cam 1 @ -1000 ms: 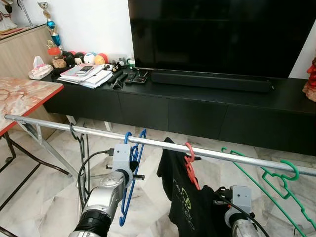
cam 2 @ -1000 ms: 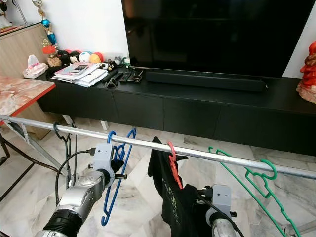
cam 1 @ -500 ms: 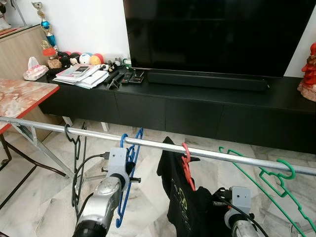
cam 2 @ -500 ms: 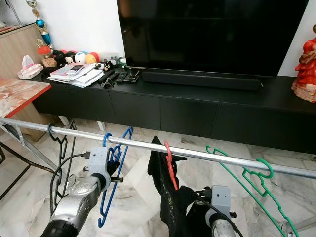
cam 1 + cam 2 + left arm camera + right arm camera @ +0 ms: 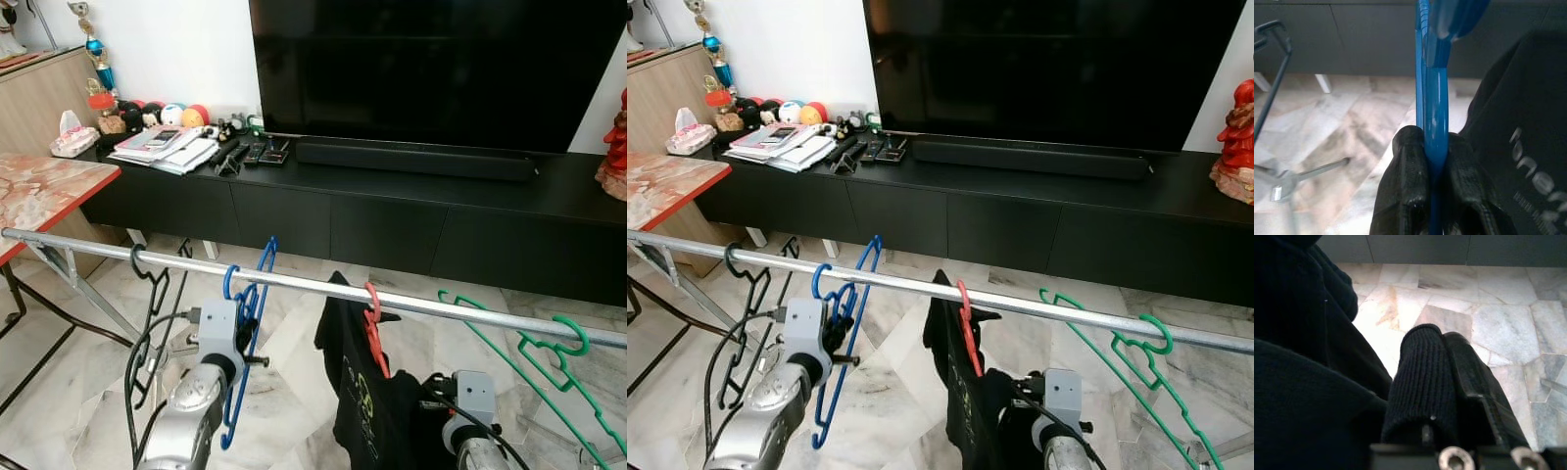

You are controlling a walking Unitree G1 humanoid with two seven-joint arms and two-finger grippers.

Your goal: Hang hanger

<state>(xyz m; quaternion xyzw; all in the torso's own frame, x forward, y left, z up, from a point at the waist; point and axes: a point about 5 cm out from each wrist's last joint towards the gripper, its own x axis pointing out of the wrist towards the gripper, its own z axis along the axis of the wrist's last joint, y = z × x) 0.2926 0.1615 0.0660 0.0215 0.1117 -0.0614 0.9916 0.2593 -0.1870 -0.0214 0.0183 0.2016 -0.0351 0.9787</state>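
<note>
A blue hanger (image 5: pixel 245 304) hangs by its hook on the metal rail (image 5: pixel 441 305), left of the middle. My left gripper (image 5: pixel 1432 144) is shut on its blue bar, below and in front of the rail. To its right, a red hanger (image 5: pixel 373 328) carries a black shirt (image 5: pixel 367 401) on the same rail. The right gripper (image 5: pixel 1444 347) is low beside that shirt, shut with ribbed black fabric of the shirt over one finger.
A black hanger (image 5: pixel 147 284) and a green hanger (image 5: pixel 549 357) also hang on the rail. Behind it stand a long black TV cabinet (image 5: pixel 392 211) and a large TV (image 5: pixel 441 69). A marble-topped table (image 5: pixel 39 191) is at the left, over a marble floor.
The camera has shifted a little. My left gripper has drawn the blue hanger leftward along the rail, farther from the red hanger. The right arm has stayed low by the shirt.
</note>
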